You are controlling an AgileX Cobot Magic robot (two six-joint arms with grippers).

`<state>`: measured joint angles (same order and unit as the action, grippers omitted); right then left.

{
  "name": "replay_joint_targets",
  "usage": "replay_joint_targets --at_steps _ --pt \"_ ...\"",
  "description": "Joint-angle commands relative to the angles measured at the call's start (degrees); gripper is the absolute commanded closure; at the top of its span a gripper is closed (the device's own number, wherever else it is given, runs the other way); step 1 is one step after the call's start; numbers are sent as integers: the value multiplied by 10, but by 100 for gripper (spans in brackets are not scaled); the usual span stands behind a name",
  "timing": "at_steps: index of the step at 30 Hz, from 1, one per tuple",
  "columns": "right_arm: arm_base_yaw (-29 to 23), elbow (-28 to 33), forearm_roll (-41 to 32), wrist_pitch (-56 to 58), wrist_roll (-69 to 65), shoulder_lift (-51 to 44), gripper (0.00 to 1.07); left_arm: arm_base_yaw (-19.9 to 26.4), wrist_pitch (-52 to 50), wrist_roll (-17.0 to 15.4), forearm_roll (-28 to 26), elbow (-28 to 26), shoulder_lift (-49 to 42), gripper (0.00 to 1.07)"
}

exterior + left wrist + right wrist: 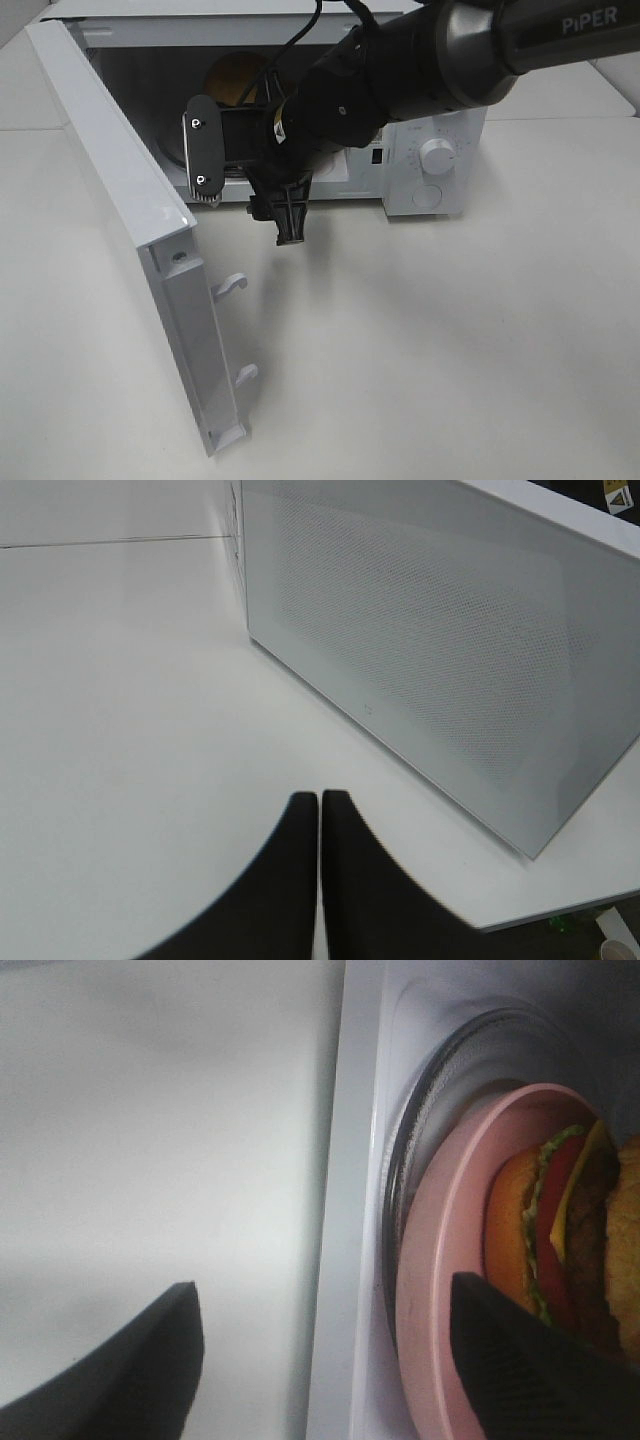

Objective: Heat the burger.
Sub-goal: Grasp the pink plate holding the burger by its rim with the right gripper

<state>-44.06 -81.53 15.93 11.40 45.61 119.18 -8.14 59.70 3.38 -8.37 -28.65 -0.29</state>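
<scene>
"PiPER" read on right arm [480, 50], right gripper [320, 1360] spread wide at microwave [440, 195] mouth, burger [565, 1230] seated on pink plate [440, 1260] inside, left gripper [320, 880] closed tight.

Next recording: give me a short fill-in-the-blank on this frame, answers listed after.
1. The door of the microwave stands ___.
2. The burger sits on a ___ plate inside the microwave.
3. The left gripper is ___, while the right gripper is open and empty.
Answers: open; pink; shut.
</scene>
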Motion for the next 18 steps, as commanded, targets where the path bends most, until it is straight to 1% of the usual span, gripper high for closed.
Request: replay_joint_targets --at_steps 1,7,12,13,14,16,17,18 --pt "3 -5 7 -28 -13 1 43 0 -7 -1 -1 2 -3 106" --pt "3 -15 9 -36 -24 2 44 0 -7 -1 -1 2 -3 106" --pt "3 -38 9 -25 -34 2 44 0 -7 -1 -1 2 -3 106" --pt "3 -54 9 -13 -42 10 44 0 -7 -1 -1 2 -3 106" --pt "3 -54 9 -13 -42 10 44 0 -7 -1 -1 2 -3 106" --pt "3 -86 9 21 -59 29 44 0 -7 -1 -1 2 -3 106" --pt "3 -86 9 21 -59 29 44 0 -7 -1 -1 2 -3 106" --pt "3 -99 9 33 -69 41 44 0 -7 -1 -1 2 -3 106"
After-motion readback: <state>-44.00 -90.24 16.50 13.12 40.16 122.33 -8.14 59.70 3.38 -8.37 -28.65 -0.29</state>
